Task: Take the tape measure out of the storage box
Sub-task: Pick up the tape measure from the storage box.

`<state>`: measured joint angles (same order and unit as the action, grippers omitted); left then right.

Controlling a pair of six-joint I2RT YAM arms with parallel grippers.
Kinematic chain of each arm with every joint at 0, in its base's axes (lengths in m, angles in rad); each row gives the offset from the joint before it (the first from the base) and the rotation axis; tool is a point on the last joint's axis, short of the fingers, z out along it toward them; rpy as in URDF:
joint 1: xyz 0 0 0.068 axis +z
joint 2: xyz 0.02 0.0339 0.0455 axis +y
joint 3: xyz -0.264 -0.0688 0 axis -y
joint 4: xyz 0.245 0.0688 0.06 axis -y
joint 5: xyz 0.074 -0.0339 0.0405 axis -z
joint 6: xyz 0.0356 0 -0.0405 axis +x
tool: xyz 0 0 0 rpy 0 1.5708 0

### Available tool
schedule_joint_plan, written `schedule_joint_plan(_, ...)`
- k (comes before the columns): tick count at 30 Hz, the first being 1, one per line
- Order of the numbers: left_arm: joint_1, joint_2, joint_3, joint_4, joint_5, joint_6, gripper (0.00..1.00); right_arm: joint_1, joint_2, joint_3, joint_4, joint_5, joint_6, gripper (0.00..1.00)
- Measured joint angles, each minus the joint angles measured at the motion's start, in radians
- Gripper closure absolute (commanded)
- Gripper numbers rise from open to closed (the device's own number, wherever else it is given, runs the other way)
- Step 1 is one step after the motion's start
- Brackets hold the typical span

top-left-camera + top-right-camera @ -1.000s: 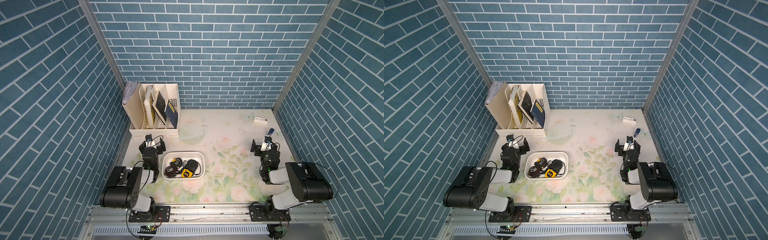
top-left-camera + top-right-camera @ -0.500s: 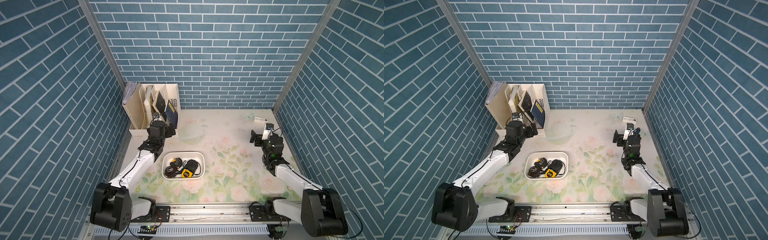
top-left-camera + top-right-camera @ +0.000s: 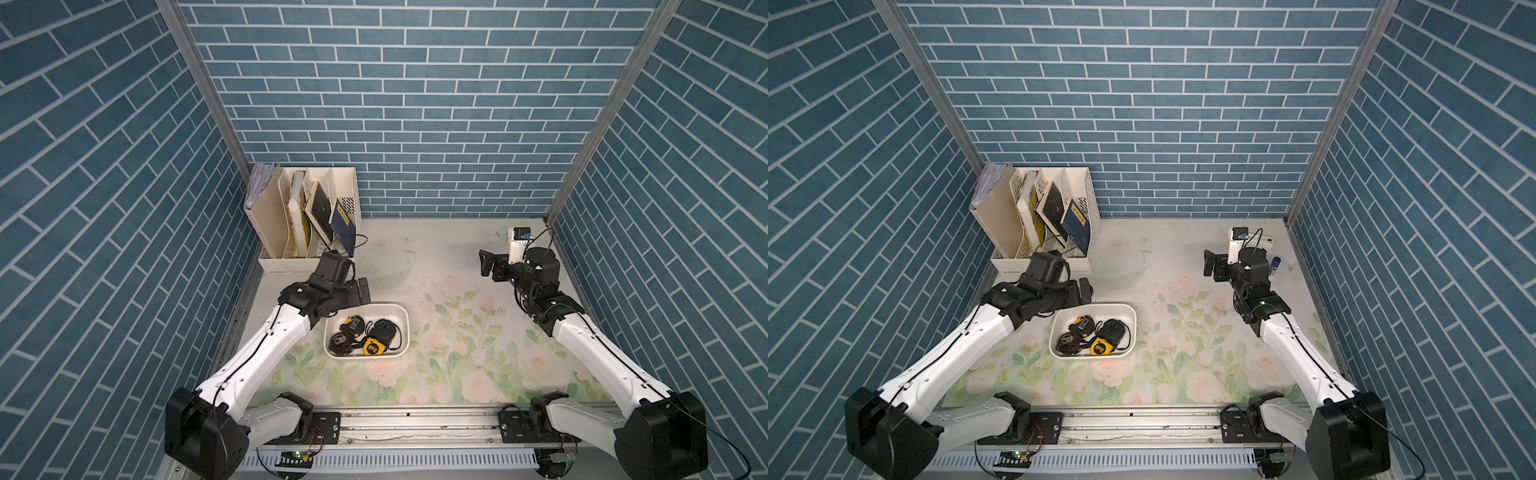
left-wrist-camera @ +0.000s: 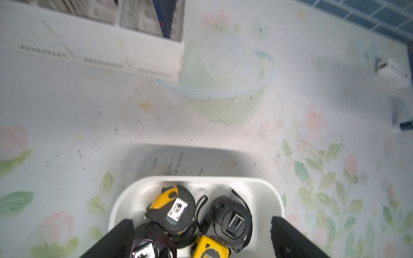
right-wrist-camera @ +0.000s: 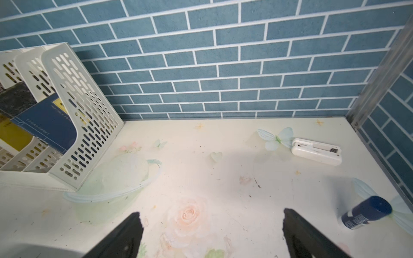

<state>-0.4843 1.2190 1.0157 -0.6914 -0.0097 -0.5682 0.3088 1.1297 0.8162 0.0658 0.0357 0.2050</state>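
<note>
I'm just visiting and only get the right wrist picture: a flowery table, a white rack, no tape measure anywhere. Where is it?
Observer: Several tape measures lie in a shallow white tub near the front of the table, left of the middle.
Operator: Is an arm anywhere near it?
Observer: Yes, the left arm's fingers point down at the tub, open and empty.

Top views: high, steep down over whole table [image 3: 436,257]. Wrist views: low, close; share file organizer [image 5: 85,125].
</note>
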Motion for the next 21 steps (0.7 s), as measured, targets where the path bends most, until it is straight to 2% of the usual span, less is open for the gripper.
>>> schedule_joint_plan(3, -0.080, 0.088, 0.000, -0.024, -0.014, -0.026, 0.00, 0.000, 0.006, 0.011, -0.044, 0.025, 0.000, 0.00)
schedule_joint_plan(6, -0.119, 0.123, -0.021, -0.035, -0.031, -0.055, 0.00, 0.005, 0.006, 0.011, -0.075, 0.040, 0.000, 0.00)
schedule_joint_plan(21, -0.101, 0.214, -0.096, -0.025, -0.123, -0.106, 0.00, 0.019, -0.002, -0.015, -0.107, 0.076, 0.001, 0.00)
